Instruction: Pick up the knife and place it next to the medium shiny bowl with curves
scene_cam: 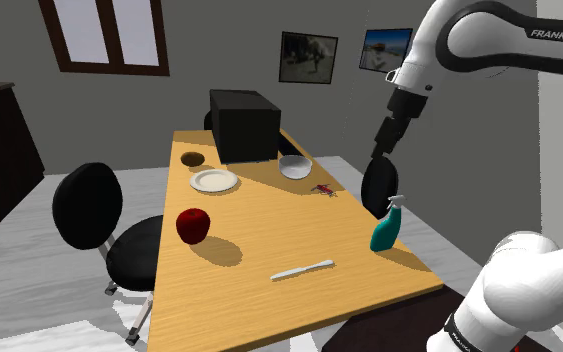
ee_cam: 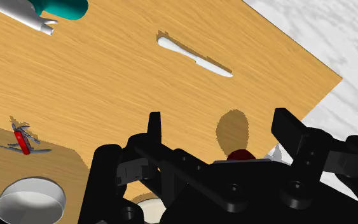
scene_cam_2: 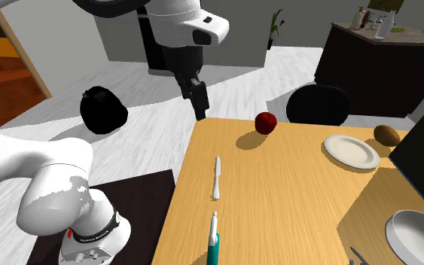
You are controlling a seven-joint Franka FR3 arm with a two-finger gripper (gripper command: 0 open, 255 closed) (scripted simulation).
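The knife (scene_cam: pixel 302 269) (scene_cam_2: pixel 217 177) (ee_cam: pixel 193 56) is plain white and lies flat on the wooden table (scene_cam: pixel 259 230), near its front edge in the shoulder view. The pale rounded bowl (scene_cam: pixel 294 167) (scene_cam_2: pixel 417 235) (ee_cam: pixel 30 198) stands farther back, in front of a black box (scene_cam: pixel 244 123). My gripper (scene_cam: pixel 382 145) (scene_cam_2: pixel 199 109) (ee_cam: pixel 219 116) hangs high above the table, well apart from the knife. Its fingers (ee_cam: pixel 154 127) stand open with nothing between them.
A teal spray bottle (scene_cam: pixel 386 226) (scene_cam_2: pixel 214 245) stands by the table's edge near the stand. A red pocket knife (scene_cam: pixel 322 189) (ee_cam: pixel 21 140) lies close to the bowl. A red apple (scene_cam: pixel 193 225) (scene_cam_2: pixel 266 122), a white plate (scene_cam: pixel 214 181) (scene_cam_2: pixel 351 150) and a brown round thing (scene_cam: pixel 193 159) sit along the far side. Black chairs (scene_cam: pixel 89 205) flank the table.
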